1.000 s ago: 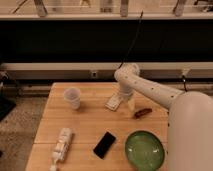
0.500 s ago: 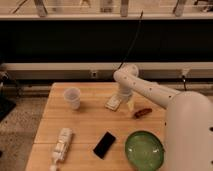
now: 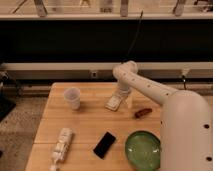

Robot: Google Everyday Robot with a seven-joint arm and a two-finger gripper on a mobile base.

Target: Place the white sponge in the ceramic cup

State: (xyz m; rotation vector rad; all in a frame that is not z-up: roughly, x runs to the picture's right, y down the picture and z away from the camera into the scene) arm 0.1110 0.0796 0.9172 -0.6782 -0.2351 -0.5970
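**Sponge (image 3: 114, 104) beneath the claw (image 3: 120, 98)**

The sponge lies at the far middle of the counter (image 3: 90, 125), well apart from the cup (image 3: 73, 97). The claw is directly above the sponge; it is not gripping it. Nearer: slab (image 3: 105, 144), bowl (image 3: 143, 150).

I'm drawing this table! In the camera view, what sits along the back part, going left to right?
ceramic cup → white sponge, with the pincer right at its far end → small reddish-brown thing
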